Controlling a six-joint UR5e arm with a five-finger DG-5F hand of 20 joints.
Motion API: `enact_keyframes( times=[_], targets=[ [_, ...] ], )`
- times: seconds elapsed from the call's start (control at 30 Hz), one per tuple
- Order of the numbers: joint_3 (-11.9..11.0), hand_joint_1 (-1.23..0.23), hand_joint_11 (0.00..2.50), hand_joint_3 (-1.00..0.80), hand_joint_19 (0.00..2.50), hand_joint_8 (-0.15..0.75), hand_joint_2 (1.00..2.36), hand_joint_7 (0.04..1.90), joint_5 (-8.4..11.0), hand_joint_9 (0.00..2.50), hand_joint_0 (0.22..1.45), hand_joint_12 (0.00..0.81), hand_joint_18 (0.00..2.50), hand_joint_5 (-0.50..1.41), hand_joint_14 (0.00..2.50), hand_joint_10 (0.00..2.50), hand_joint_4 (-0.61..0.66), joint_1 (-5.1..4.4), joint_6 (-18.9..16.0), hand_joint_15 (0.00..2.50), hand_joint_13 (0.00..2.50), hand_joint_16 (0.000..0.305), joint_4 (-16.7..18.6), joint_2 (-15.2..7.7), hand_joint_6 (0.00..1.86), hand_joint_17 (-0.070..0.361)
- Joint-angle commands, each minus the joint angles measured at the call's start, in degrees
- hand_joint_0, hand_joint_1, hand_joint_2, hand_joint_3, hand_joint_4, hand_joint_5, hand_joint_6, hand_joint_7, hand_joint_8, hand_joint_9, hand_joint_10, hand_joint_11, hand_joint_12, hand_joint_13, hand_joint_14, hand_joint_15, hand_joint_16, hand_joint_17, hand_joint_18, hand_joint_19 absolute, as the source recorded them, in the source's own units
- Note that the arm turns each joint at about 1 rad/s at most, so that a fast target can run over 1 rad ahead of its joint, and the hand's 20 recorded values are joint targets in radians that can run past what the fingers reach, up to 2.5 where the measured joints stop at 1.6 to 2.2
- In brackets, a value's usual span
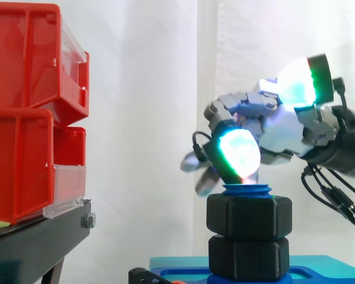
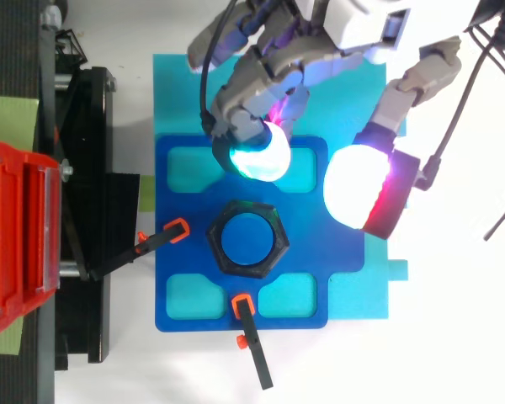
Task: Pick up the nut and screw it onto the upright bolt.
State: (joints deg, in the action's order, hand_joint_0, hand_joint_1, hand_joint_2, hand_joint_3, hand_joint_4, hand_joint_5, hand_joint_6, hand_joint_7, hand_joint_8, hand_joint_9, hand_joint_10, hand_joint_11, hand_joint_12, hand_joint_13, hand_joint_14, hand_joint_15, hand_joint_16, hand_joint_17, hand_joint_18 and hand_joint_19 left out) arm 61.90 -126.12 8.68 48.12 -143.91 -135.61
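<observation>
The black nut (image 1: 249,217) sits near the top of the blue bolt (image 1: 247,190), which stands straight up so the nut can spin down, and the hand (image 1: 272,124) hangs beside it, spread loose, holding nothing.

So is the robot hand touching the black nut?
Apart. In the top view the hand and its glowing fingertips sit off to one side of the nut, with a strip of blue plate showing between them.
</observation>
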Motion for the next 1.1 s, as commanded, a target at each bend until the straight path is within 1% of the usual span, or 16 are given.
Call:
enact_keyframes(
  times=[0.0, 0.03, 0.07, 0.13, 0.17, 0.37, 0.43, 0.47, 0.5, 0.63, 0.67, 0.73, 0.77, 0.83, 0.97, 1.07],
  targets=[
    [-2.4, -0.21, 0.00, -0.50, 0.00, 0.244, 1.00, 1.18, -0.88, 1.20, 0.47, 0.226, 0.43, 0.00, 0.00, 0.00, 0.22, 0.11, -0.1, 0.00, 0.80, 0.019, -2.2, 0.0, 0.50, 0.043],
    [-5.1, -0.21, 0.00, -0.50, 0.00, 0.246, 1.00, 1.14, -0.88, 1.18, 0.47, 0.233, 0.42, -0.01, 0.00, 0.00, 0.25, -0.07, 0.2, 0.00, 0.78, 0.020, -5.2, 0.0, 0.50, 0.045],
    [-6.4, -0.21, 0.00, -0.50, 0.00, 0.250, 1.00, 1.08, -0.62, 1.14, 0.47, 0.244, 0.39, -0.03, 0.00, 0.00, 0.26, -0.15, 0.6, 0.00, 0.75, 0.022, -6.4, 0.0, 0.50, 0.049],
    [-7.6, -0.21, 0.00, -0.50, 0.00, 0.253, 1.00, 1.02, -0.44, 1.09, 0.47, 0.251, 0.35, -0.05, 0.00, 0.00, 0.26, -0.33, 0.8, 0.00, 0.71, 0.023, -7.1, 0.0, 0.50, 0.052],
    [-9.2, -0.21, 0.00, -0.50, 0.00, 0.253, 1.00, 0.97, -0.26, 1.06, 0.46, 0.261, 0.32, -0.06, 0.00, 0.00, 0.26, -0.50, 1.2, 0.00, 0.67, 0.024, -7.3, -0.1, 0.50, 0.054],
    [-9.3, -0.22, 0.00, -0.50, 0.00, 0.239, 1.00, 0.75, 0.18, 0.80, 0.46, 0.294, 0.12, -0.13, 0.00, 0.00, 0.21, -1.03, 1.6, 0.00, 0.49, 0.029, -6.4, -0.1, 0.50, 0.065],
    [-7.4, -0.22, 0.00, -0.50, 0.00, 0.238, 1.00, 0.72, 1.93, 0.76, 0.45, 0.300, 0.07, -0.14, 0.00, 0.00, 0.20, -1.82, 1.7, 0.00, 0.44, 0.030, -5.5, -0.1, 0.50, 0.068],
    [-7.0, -0.22, 0.00, -0.50, 0.00, 0.233, 1.00, 0.72, 2.29, 0.74, 0.45, 0.300, 0.06, -0.14, 0.00, 0.00, 0.20, -2.00, 1.6, 0.00, 0.43, 0.030, -5.1, -0.1, 0.50, 0.068],
    [-4.6, -0.22, 0.00, -0.50, 0.00, 0.234, 1.00, 0.71, 4.31, 0.73, 0.45, 0.302, 0.04, -0.14, 0.00, 0.00, 0.20, -2.97, 1.5, 0.00, 0.42, 0.031, -3.1, -0.1, 0.50, 0.069],
    [-1.8, -0.22, 0.00, -0.50, 0.00, 0.235, 1.00, 0.70, 6.59, 0.69, 0.45, 0.306, 0.01, -0.15, 0.00, 0.00, 0.19, -4.02, 1.2, 0.00, 0.39, 0.032, -1.1, -0.1, 0.50, 0.071],
    [-0.9, -0.22, 0.00, -0.50, 0.00, 0.234, 1.00, 0.69, 7.30, 0.68, 0.45, 0.306, 0.00, -0.15, 0.00, 0.00, 0.19, -4.55, 0.9, 0.00, 0.38, 0.032, -0.4, -0.1, 0.50, 0.072],
    [-0.3, -0.22, 0.00, -0.50, 0.00, 0.233, 1.00, 0.69, 7.65, 0.67, 0.45, 0.307, 0.00, -0.15, 0.00, 0.00, 0.19, -4.90, 0.8, 0.00, 0.37, 0.032, -0.1, -0.1, 0.50, 0.073],
    [0.2, -0.22, 0.00, -0.50, 0.00, 0.234, 1.00, 0.69, 8.00, 0.66, 0.45, 0.308, 0.00, -0.15, 0.00, 0.00, 0.19, -5.34, 0.6, 0.00, 0.36, 0.033, 0.1, -0.1, 0.50, 0.073],
    [0.2, -0.22, 0.00, -0.50, 0.00, 0.232, 1.00, 0.68, 8.35, 0.65, 0.45, 0.313, 0.00, -0.16, 0.00, 0.00, 0.18, -5.60, 0.6, 0.00, 0.35, 0.033, -0.2, -0.1, 0.50, 0.074],
    [0.7, -0.22, 0.00, -0.50, 0.00, 0.236, 1.00, 0.69, 9.14, 0.63, 0.45, 0.314, 0.00, -0.16, 0.00, 0.00, 0.18, -6.66, 0.8, 0.00, 0.34, 0.033, -1.4, -0.1, 0.50, 0.075],
    [0.7, -0.22, 0.00, -0.50, 0.00, 0.237, 1.00, 0.69, 9.40, 0.62, 0.45, 0.316, 0.00, -0.16, 0.00, 0.00, 0.18, -6.83, 0.9, 0.00, 0.33, 0.034, -2.3, -0.1, 0.50, 0.077]
  ],
)
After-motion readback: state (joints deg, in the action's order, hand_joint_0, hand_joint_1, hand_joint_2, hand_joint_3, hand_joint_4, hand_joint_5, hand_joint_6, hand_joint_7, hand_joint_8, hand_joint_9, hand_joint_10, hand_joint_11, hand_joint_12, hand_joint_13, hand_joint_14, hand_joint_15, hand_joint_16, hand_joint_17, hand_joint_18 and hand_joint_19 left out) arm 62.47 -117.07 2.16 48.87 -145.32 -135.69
